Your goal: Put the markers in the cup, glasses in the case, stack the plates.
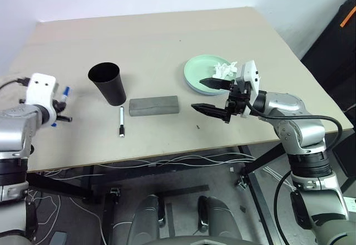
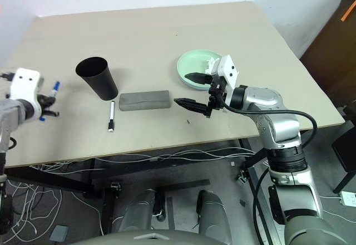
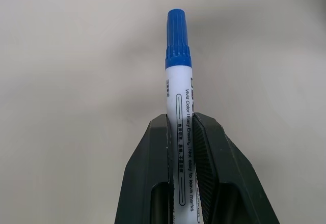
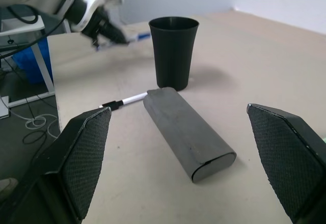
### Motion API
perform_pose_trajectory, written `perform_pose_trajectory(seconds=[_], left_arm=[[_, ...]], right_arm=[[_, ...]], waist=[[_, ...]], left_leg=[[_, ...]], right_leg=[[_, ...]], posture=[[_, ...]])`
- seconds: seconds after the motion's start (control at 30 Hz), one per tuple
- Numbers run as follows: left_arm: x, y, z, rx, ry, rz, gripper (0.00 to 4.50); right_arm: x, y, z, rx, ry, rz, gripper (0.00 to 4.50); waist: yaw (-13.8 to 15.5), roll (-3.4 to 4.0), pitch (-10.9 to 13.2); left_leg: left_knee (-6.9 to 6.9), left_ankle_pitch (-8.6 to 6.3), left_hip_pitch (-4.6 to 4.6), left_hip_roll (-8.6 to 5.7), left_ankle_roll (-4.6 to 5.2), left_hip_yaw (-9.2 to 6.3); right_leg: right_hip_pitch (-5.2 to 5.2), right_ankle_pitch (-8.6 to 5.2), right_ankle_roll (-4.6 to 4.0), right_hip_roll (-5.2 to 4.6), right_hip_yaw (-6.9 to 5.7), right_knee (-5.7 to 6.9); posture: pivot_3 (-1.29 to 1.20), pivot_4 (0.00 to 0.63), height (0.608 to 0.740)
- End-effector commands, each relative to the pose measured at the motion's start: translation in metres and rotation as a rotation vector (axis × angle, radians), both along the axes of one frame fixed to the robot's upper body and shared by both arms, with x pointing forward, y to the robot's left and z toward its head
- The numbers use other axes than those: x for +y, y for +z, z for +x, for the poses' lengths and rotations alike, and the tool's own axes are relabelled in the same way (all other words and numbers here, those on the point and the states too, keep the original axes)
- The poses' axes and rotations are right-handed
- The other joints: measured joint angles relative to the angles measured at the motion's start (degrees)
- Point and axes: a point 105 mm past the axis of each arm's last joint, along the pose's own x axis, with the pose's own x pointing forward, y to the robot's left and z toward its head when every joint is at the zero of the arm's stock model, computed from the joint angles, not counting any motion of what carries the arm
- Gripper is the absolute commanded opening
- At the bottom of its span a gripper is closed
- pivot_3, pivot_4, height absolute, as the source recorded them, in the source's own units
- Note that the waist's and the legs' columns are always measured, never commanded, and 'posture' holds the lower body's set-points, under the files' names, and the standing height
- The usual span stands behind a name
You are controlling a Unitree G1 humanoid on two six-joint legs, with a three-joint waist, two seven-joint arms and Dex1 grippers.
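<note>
My left gripper (image 1: 60, 110) is at the table's far left, lifted off the surface and shut on the blue-capped marker (image 3: 179, 81), whose cap sticks out past the fingertips. The black-capped marker (image 1: 121, 121) lies on the table just in front of the black cup (image 1: 108, 82), which stands upright. The grey case (image 1: 154, 105) lies closed to the right of that marker. The glasses are out of view. A mint green plate (image 1: 200, 73) sits right of the middle. My right gripper (image 1: 197, 94) hovers open at the plate's near edge, pointing left toward the case.
A crumpled white tissue (image 1: 224, 68) lies on the plate beside my right gripper. The table's front edge (image 1: 167, 157) runs close below the case, with cables hanging under it. A dark cabinet (image 1: 342, 39) stands past the right edge.
</note>
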Motion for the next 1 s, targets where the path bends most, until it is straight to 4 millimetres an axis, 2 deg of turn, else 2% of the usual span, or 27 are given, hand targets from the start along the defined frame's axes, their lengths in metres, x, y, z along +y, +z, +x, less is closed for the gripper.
perform_pose_trajectory(seconds=[0.03,0.17,0.23,0.37,0.47,0.57,0.67,1.0], left_arm=[[0.022,0.07,0.003,-0.35,0.045,0.138,0.26],[0.014,0.121,0.005,-0.667,-0.021,0.184,0.26],[0.008,0.134,0.005,-0.758,-0.068,0.183,0.26],[-0.029,0.153,0.011,-0.935,-0.285,0.077,0.26],[-0.055,0.152,0.014,-0.981,-0.463,-0.038,0.26],[-0.068,0.144,0.018,-0.981,-0.562,-0.124,0.26],[-0.074,0.135,0.022,-0.977,-0.625,-0.229,0.26],[-0.087,0.111,0.029,-0.955,-0.74,-0.416,0.26]], right_arm=[[0.001,0.013,-0.002,-0.06,0.01,0.034,4.5],[0.002,0.015,-0.003,-0.075,0.018,0.052,4.5],[0.001,0.017,-0.002,-0.087,0.009,0.063,4.5],[-0.002,0.023,0.003,-0.104,-0.032,0.094,4.5],[-0.003,0.024,0.002,-0.092,-0.033,0.11,4.5],[-0.006,0.026,0.001,-0.089,-0.041,0.12,4.5],[-0.007,0.025,-0.001,-0.086,-0.044,0.12,4.5],[-0.008,0.018,0.0,-0.08,-0.067,0.092,4.5]], waist=[[0.0,-0.02,0.0],[0.1,-0.03,0.0],[0.2,-0.05,0.0],[0.4,-0.06,0.0],[0.8,-0.06,0.0],[0.7,-0.06,0.0],[0.8,-0.06,0.0],[0.9,-0.06,0.0]], left_leg=[[-0.01,0.0,-0.02,0.01,0.0,0.0],[-0.01,0.0,-0.04,0.01,0.0,0.05],[0.02,0.0,-0.06,-0.01,0.01,0.1],[0.09,0.0,-0.07,-0.04,0.02,0.21],[0.21,0.01,-0.06,-0.04,0.03,0.2],[0.29,0.04,0.0,-0.03,0.06,0.17],[0.33,0.1,0.08,-0.01,0.16,0.12],[0.75,0.08,0.09,0.01,0.27,-0.03]], right_leg=[[-0.01,0.0,0.0,0.01,0.0,0.0],[0.01,0.0,0.0,0.0,0.0,-0.03],[0.07,0.0,0.0,-0.01,0.0,-0.03],[0.27,0.01,0.03,0.02,-0.01,-0.01],[0.33,0.02,0.05,0.07,-0.02,0.07],[0.42,0.03,0.07,0.14,-0.01,0.12],[0.52,0.12,0.27,0.2,-0.01,0.16],[0.78,0.19,0.36,0.18,-0.05,0.13]], posture=[[0.0,0.15,0.739],[0.0,0.15,0.739],[0.0,0.15,0.739],[0.0,0.15,0.739],[0.0,0.15,0.739],[0.0,0.15,0.739],[0.0,0.15,0.739],[0.0,0.15,0.739]])
